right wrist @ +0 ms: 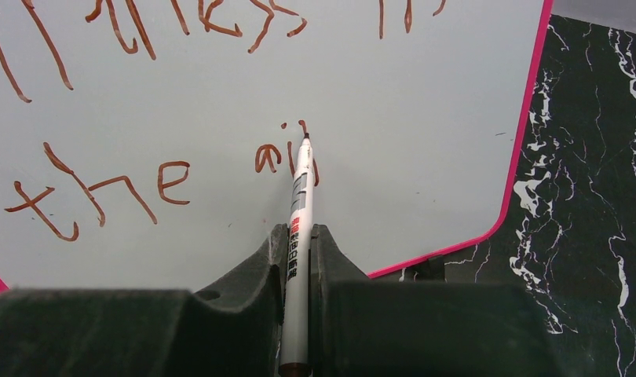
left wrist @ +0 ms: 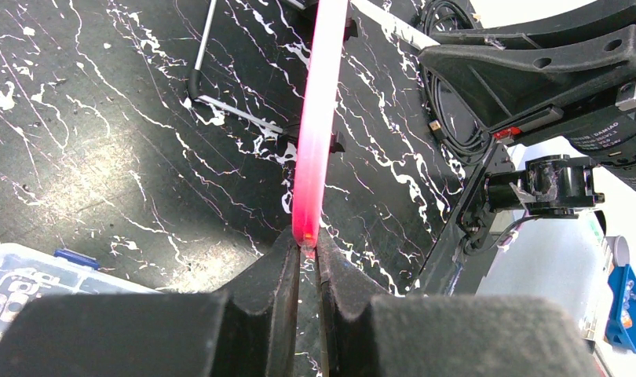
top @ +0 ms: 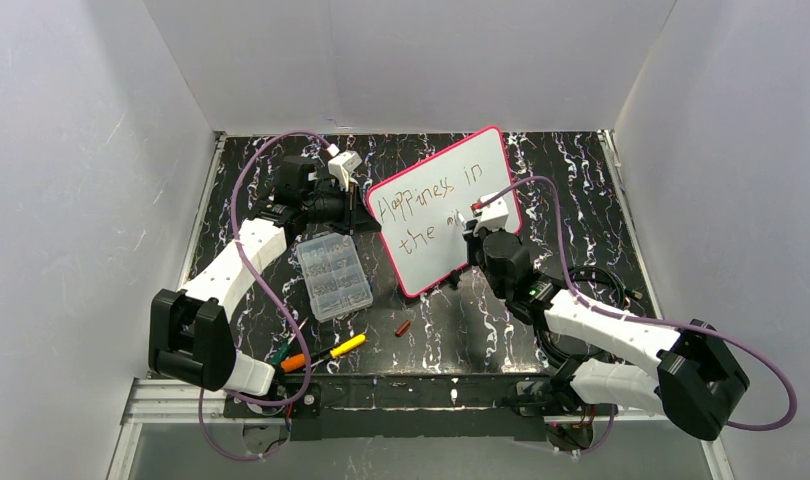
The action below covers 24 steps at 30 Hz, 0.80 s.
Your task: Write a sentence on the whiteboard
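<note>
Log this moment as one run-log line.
left gripper: shut on whiteboard rim | right gripper: shut on marker, tip at unfinished word after "the" | sentence: "Happiness in the" plus partial word | stage: mid-writing

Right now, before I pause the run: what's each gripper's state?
Left gripper: shut on the whiteboard, at its pink rim.
Right gripper: shut on the marker, tip at the whiteboard.

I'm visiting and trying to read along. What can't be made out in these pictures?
- Last word of the sentence: right wrist view, the marker covers its letters; top view, the right claw blocks it.
- First row: right wrist view, cut off by the top edge.
- Whiteboard face: left wrist view, edge-on, blurred, pinched in the left claw.
- Organizer box contents: top view, too small.
</note>
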Available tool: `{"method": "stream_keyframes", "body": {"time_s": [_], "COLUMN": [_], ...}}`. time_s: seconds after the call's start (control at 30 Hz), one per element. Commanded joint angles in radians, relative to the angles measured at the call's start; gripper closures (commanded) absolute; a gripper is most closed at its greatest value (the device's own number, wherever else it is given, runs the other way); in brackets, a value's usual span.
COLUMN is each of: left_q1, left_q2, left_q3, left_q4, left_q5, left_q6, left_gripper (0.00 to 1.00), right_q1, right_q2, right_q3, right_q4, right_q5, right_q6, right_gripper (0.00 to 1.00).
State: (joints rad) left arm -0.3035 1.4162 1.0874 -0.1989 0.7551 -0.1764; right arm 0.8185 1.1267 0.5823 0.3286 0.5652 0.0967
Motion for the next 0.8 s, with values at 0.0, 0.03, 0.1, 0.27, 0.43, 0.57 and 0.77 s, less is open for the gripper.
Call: {"method": "stream_keyframes", "body": {"time_s": [0.0, 0.03, 0.1, 0.27, 0.43, 0.57, 0.77], "left_q1": [-0.005, -0.005, -0.006, -0.006, -0.005, -0.006, -0.006], "left_q2": [-0.028, -0.029, -0.029, -0.029, -0.031, -0.032, -0.035], "left_q3": [0.015, 0.015, 0.014, 0.015, 0.015, 0.014, 0.014], "left_q4": [0.012, 0.012, 0.012, 0.012, 0.012, 0.012, 0.012], "left_q5": [0.046, 0.046, 0.046, 0.047, 0.046, 0.047, 0.047], "left_q6": [-0.002, -0.003, -0.002, -0.002, -0.003, -0.004, -0.003], "left_gripper": [1.0, 1.0, 1.0, 1.0, 1.0, 1.0, 1.0], "right_q1": [-0.004, -0.004, -0.004, -0.004, -0.004, -0.004, -0.004], "right_q2": [0.012, 0.008, -0.001, 0.004, -0.004, -0.024, -0.045], "right_q3": [0.041, 0.039, 0.032, 0.026, 0.006, -0.014, -0.033], "right_q4": [0.058, 0.058, 0.057, 0.036, 0.009, -0.015, -0.033], "right_q5": [0.019, 0.018, 0.018, 0.008, 0.004, 0.004, -0.002], "right_q6": [-0.016, -0.014, -0.009, -0.004, 0.018, 0.038, 0.058], "right_gripper": [0.99, 0.99, 0.99, 0.99, 0.99, 0.99, 0.99]}}
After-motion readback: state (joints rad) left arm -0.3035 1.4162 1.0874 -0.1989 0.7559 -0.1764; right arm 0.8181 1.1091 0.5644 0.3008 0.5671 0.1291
